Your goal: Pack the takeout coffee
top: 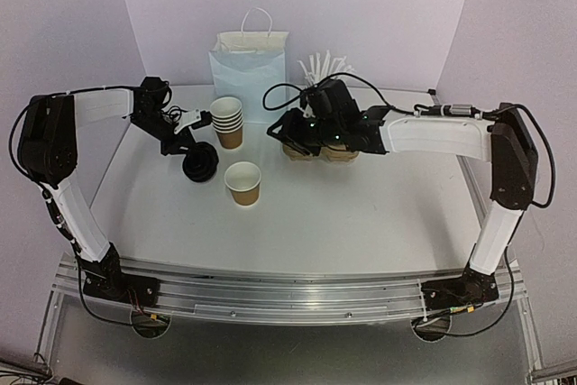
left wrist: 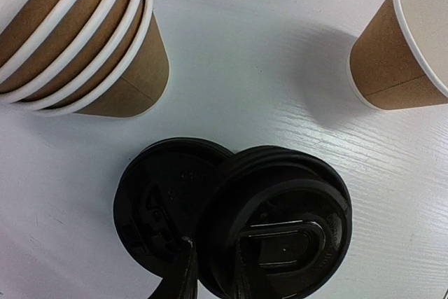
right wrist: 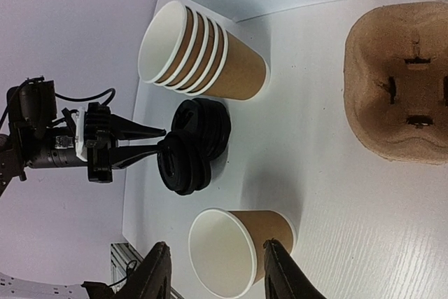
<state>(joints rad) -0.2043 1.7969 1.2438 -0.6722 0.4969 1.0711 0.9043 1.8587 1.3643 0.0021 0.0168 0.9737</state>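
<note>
We find the left gripper (left wrist: 212, 267) at the bottom edge of its own wrist view. Its two fingers are pinched on the rim of the top lid (left wrist: 280, 225), one finger outside the rim and one on the upper face. It looks like a grasp on this lid, but we cannot say how firm it is.

The lids lie in the lower middle of that frame in two black piles, and the other pile (left wrist: 157, 204) is partly under the first. The stack of cups (left wrist: 84, 40) is in the upper left and the single cup (left wrist: 406, 47) in the upper right. Both are apart from the lids.

The right gripper (right wrist: 215, 245) has its fingers spread and holds nothing. In its view the carrier (right wrist: 399, 82) is at the right edge, and its wells look empty.

We judge the lid to be very light, thin and smooth, so it can bend or slip. The rim is the good place to hold it, with a shallow bite. Nested lids may cling and come up together.

The cups are light, and a hard squeeze will dent their paper walls. We would hold them close to the rolled white rim, where they are stiffer.
</note>
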